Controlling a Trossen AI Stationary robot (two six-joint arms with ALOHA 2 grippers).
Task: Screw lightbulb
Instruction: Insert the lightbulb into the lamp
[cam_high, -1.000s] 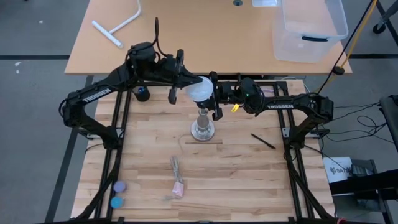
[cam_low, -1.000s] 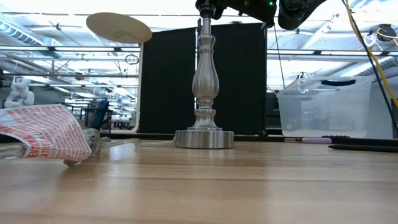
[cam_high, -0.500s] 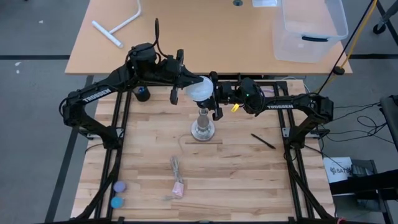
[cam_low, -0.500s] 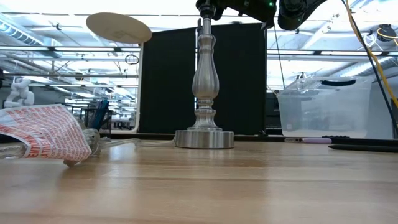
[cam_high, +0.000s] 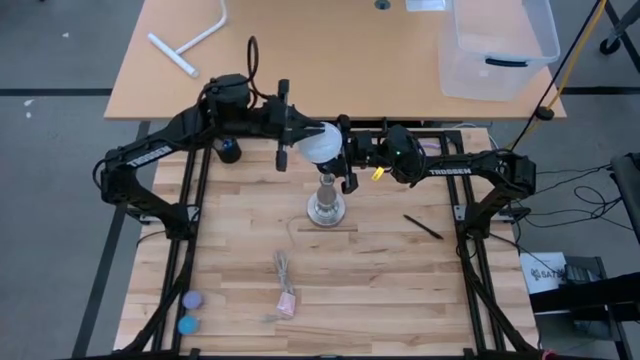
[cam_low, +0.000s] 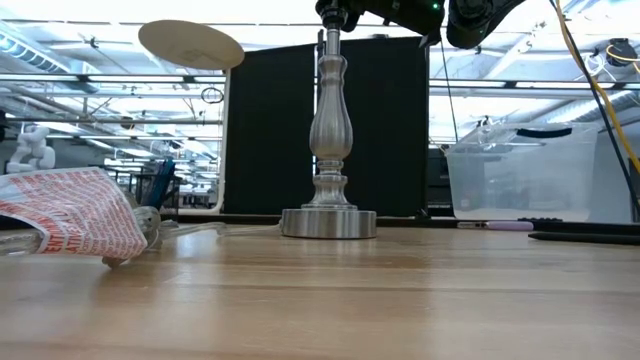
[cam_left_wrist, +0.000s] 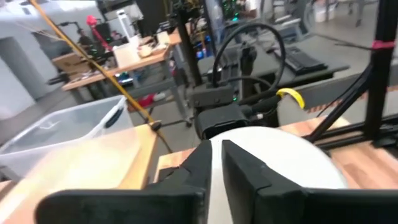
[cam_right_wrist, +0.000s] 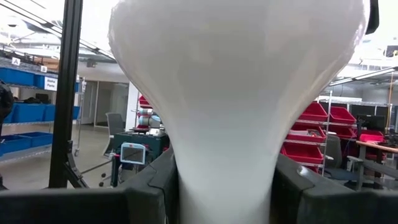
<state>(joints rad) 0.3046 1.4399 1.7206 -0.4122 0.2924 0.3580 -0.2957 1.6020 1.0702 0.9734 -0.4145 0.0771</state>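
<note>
The lightbulb is white, and its round globe faces my left gripper. It hangs high above the table, just beyond the upright metal post, which stands on its round base. My right gripper is shut on the bulb's neck; the screw base is hidden. My left gripper stands at the globe's far-left side. A narrow gap shows between its fingertips; I cannot tell whether they touch the globe. My right gripper pinches the bulb's tapering neck between its two fingers, one on each side. It comes from the table's right, slanting a little upward. The bulb is lifted clear, its globe pointing away from the fingers toward my left gripper.
On the near part of the table lie a pink-and-white packet with a cord, two blue discs and a black pen. A dark cup stands at the far left. A clear bin sits on the table behind.
My left gripper has kept its place by the globe but has rolled about its own line. The cable loop above it has swung. My right gripper and the bulb have kept still.
</note>
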